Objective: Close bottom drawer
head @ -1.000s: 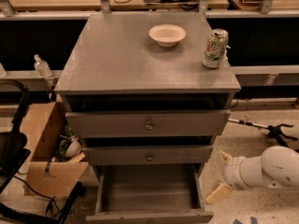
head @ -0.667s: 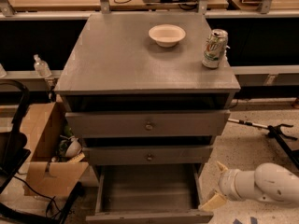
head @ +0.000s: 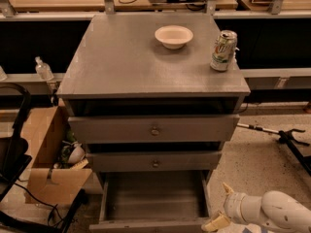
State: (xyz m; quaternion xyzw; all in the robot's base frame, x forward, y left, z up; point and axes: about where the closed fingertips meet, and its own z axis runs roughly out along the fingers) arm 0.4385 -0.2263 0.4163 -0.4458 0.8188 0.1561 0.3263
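Note:
The bottom drawer (head: 153, 198) of the grey cabinet (head: 146, 67) is pulled far out, showing its bare grey inside. Its front panel (head: 150, 225) lies at the bottom edge of the view and its knob is out of view. My gripper (head: 219, 207), on a white arm (head: 272, 212), is at the lower right, just beside the drawer's front right corner. Its two tan fingers are spread apart, one pointing up (head: 227, 188) and one low by the drawer front (head: 214, 223). It holds nothing.
A white bowl (head: 173, 36) and a drink can (head: 223, 50) stand on the cabinet top. The two upper drawers (head: 154, 129) stick out slightly. An open cardboard box (head: 51, 154) and black frame (head: 14, 159) stand on the left. A black stand (head: 286, 137) lies on the floor right.
My arm has dropped lower and moved left, bringing the gripper close to the bottom drawer's front right corner. The drawer has not moved.

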